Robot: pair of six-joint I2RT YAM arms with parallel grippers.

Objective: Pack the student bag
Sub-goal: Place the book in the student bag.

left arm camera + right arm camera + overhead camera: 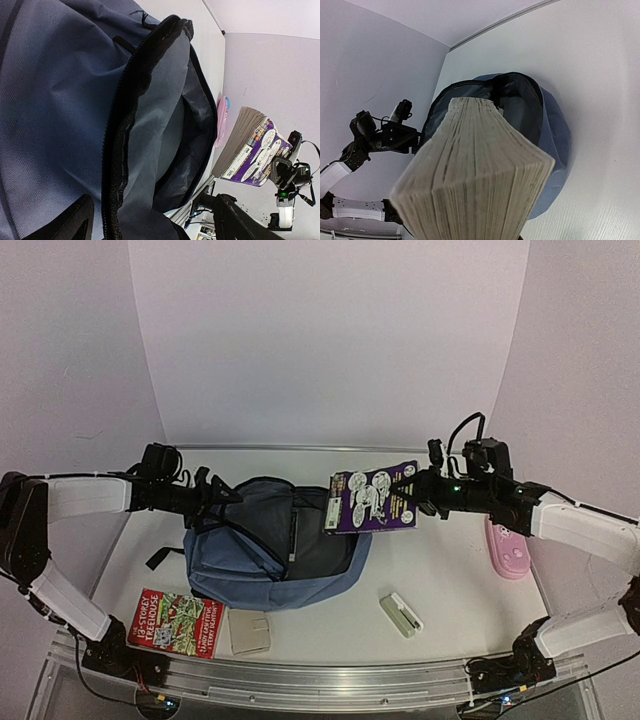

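Note:
The student bag [265,545], slate-blue with black zippers, lies in the middle of the table with its main compartment gaping. My left gripper [224,494] is at the bag's upper left edge. In the left wrist view its fingers [75,222] stand wide apart, astride the bag's black zipper rim [120,150], not clamped on it. My right gripper [415,490] is shut on a thick purple book [370,502] and holds it in the air over the bag's right end. The book's page edges [475,180] fill the right wrist view and hide the fingers, with the open bag [552,135] beyond.
A red-covered book [176,622] and a beige pad [249,632] lie near the front left edge. A small white case [401,614] lies at front right. A pink pencil case [510,545] rests on the table under the right arm.

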